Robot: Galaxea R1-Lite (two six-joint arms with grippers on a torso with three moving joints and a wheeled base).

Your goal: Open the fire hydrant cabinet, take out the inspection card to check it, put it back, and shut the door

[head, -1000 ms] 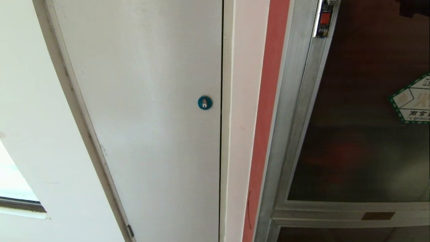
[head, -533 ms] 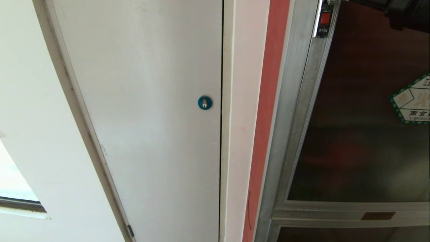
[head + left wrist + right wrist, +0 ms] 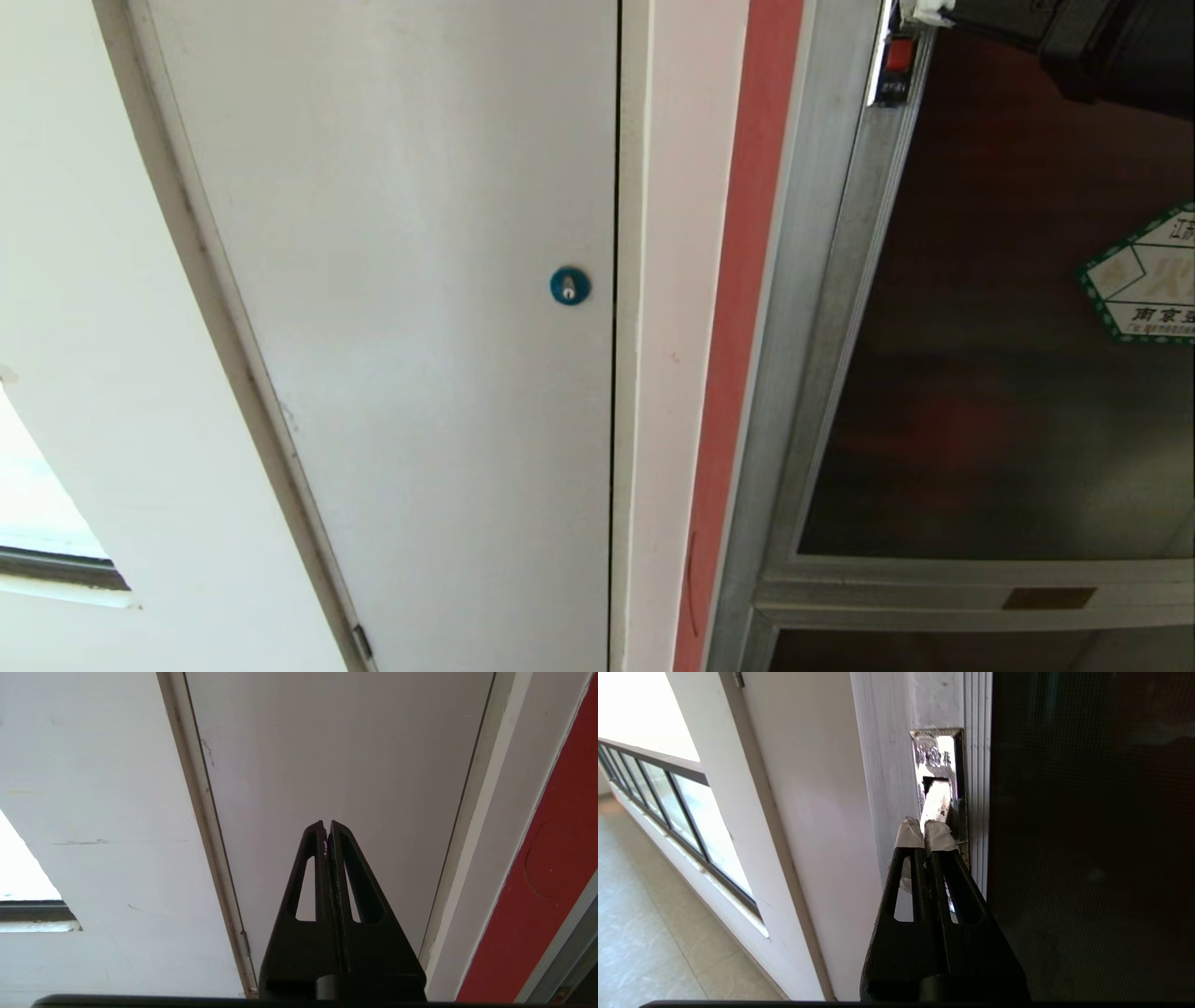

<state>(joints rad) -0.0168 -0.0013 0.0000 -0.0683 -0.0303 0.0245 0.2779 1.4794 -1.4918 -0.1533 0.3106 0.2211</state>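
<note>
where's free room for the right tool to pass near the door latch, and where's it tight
Free: the dark glass of the door between the latch and the green-edged sticker, and below the sticker to the bottom rail. Tight: at the latch itself, where the shut right tool sits against the narrow frame strip beside the red wall band.

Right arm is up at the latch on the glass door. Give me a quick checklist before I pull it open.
1. Right gripper at the latch: ok, taped tips sit at its recess.
2. Right fingers shut: ok.
3. Latch hooked or released: cannot tell.
4. Door closed in the cabinet frame: ok, not yet opened.
5. Left gripper out of the way: ok, shut, facing the grey-white panel door.
6. Inspection card: cannot tell, glass too dark.
</note>
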